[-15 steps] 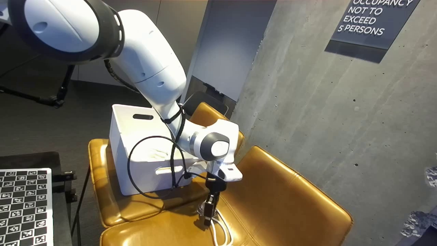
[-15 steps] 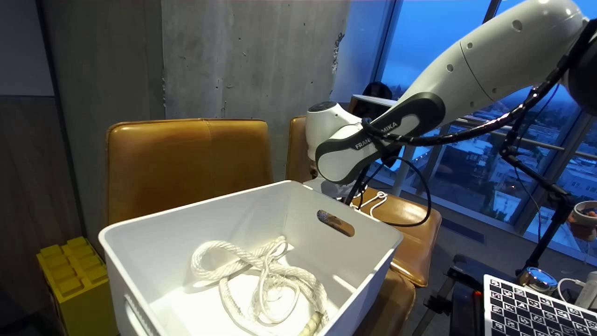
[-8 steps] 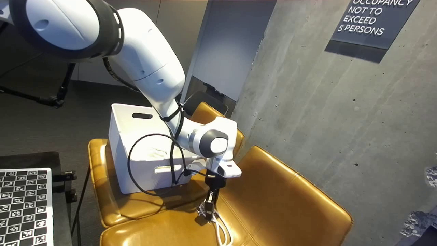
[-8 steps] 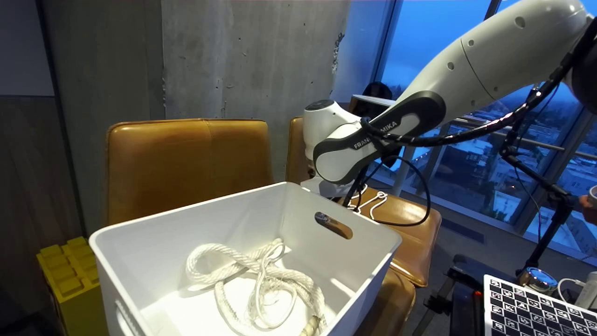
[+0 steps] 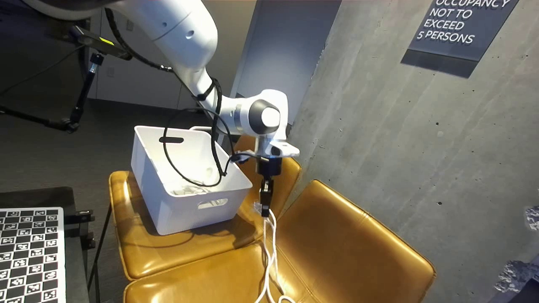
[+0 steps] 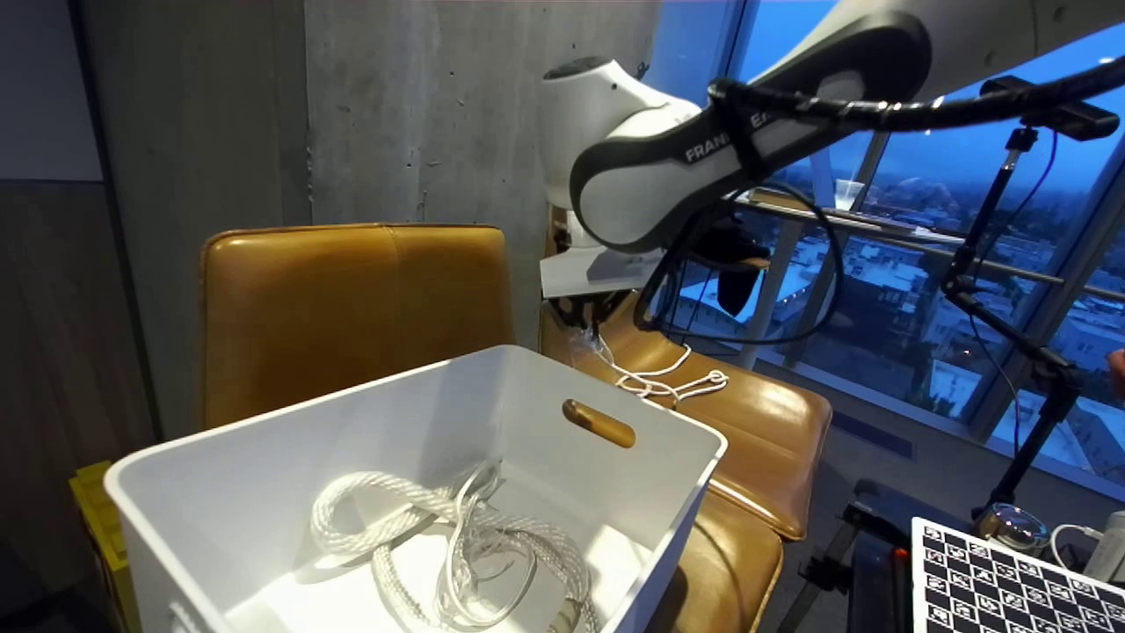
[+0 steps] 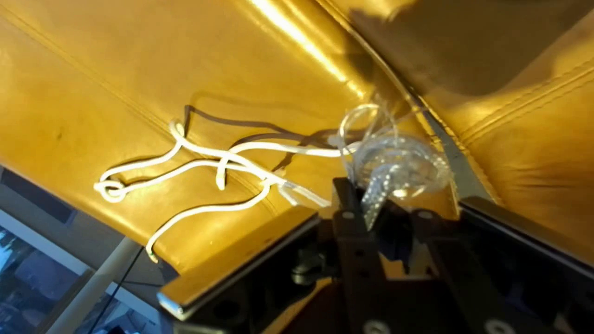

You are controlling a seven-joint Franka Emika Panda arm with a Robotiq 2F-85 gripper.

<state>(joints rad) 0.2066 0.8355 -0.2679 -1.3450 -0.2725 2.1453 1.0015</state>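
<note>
Gripper squeezes a shiny clear tangle, white cord dangling onto the leather chair right of the white bin.

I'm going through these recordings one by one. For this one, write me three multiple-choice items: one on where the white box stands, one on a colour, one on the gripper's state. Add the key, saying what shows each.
1. Where does the white box stand?
A) On the floor
B) On the seat of a brown chair
C) On a window ledge

2. What colour is the rope in the box?
A) Blue
B) Red
C) Off-white

3. How is the gripper?
A) Closed on a clear bundle
B) Wide open, touching nothing
C) Closed on the rim of the box

Key:
1: B, since an exterior view shows its base resting on that seat.
2: C, since pale loops show inside the box in an exterior view.
3: A, since the wrist view shows part of the bundle pinched in the gripper.
</note>
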